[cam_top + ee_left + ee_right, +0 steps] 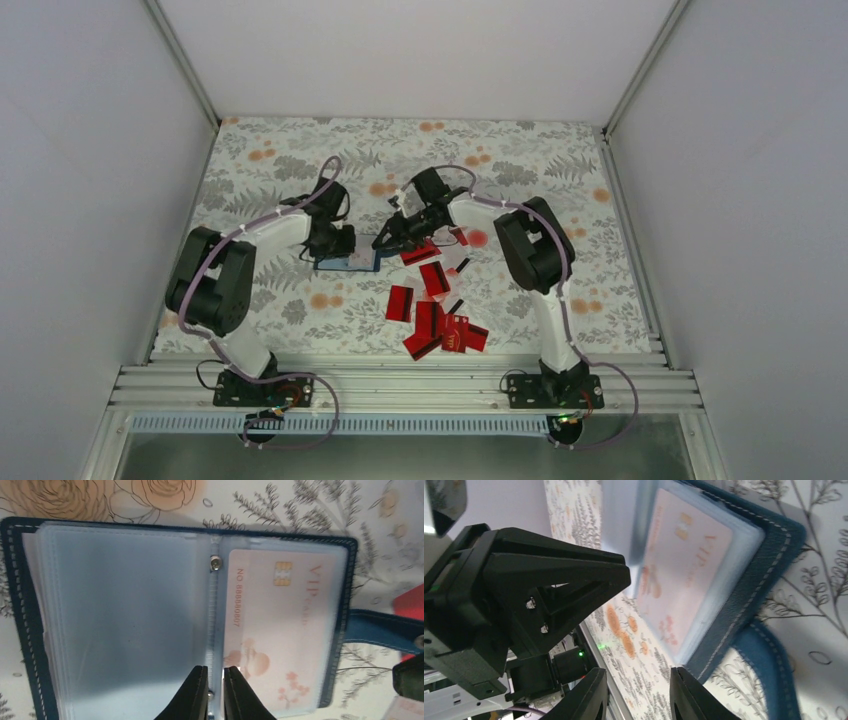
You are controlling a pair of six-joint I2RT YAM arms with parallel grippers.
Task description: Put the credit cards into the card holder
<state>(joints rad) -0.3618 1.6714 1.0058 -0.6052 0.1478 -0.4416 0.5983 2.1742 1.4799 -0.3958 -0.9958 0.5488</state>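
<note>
Two grippers close on open card holder (347, 264), mid-table. Top view shows red credit cards (432, 310) loose nearby.

Left wrist: my left gripper (216, 669) pinched nearly together on holder's centre seam. Pale VIP card (280, 630) sits in right sleeve.

Right wrist: my right gripper (638, 672) apart, holding nothing, just beside holder's edge.

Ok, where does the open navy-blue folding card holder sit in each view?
Top external: navy-blue folding card holder lies open mid-frame, slightly left of centre.
Left wrist: it fills the frame, spread flat.
Right wrist: upper right, seen slanted.
Shared landmark: pale pink VIP card in a clear sleeve, both wrist views.
</note>
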